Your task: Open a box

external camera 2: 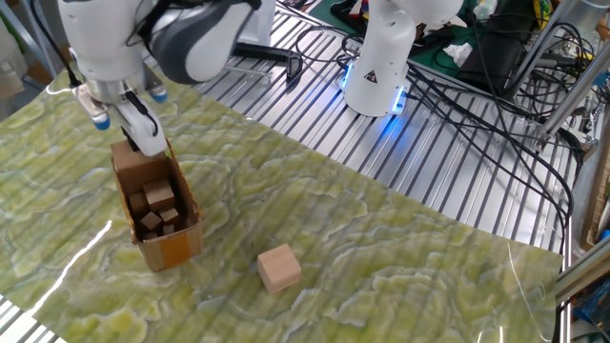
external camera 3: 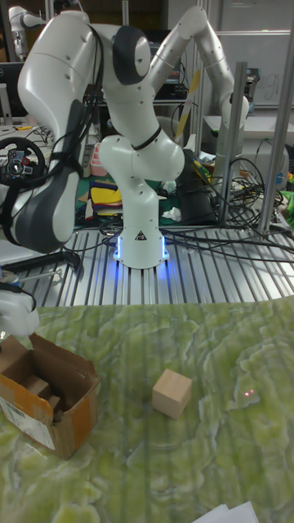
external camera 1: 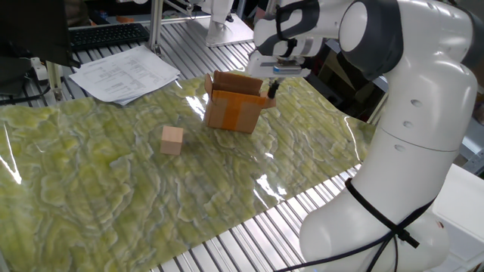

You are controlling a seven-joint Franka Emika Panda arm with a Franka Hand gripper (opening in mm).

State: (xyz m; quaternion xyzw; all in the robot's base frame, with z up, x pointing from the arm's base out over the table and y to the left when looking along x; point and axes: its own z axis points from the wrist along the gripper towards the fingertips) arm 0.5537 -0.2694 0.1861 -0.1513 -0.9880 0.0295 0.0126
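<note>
The box point(external camera 1: 234, 108) is a small brown carton with an orange tape band, standing on the green patterned mat. Its top stands open, and several small wooden blocks lie inside the box point(external camera 2: 157, 205). My gripper point(external camera 1: 273, 89) hangs at the box's far end, just over the rim. Its dark fingers point(external camera 2: 145, 136) look pressed together as one blade against the end flap, with nothing seen between them. In the tall fixed view the box point(external camera 3: 49, 394) sits at the lower left, and only the white hand shows at the frame edge.
A plain light wooden cube point(external camera 2: 279, 268) rests on the mat point(external camera 1: 113, 196) a short way from the box. Papers point(external camera 1: 125, 72) and a keyboard point(external camera 1: 106, 34) lie beyond the mat. A second robot base point(external camera 2: 376, 67) and cables point(external camera 2: 477, 90) stand on the slatted table.
</note>
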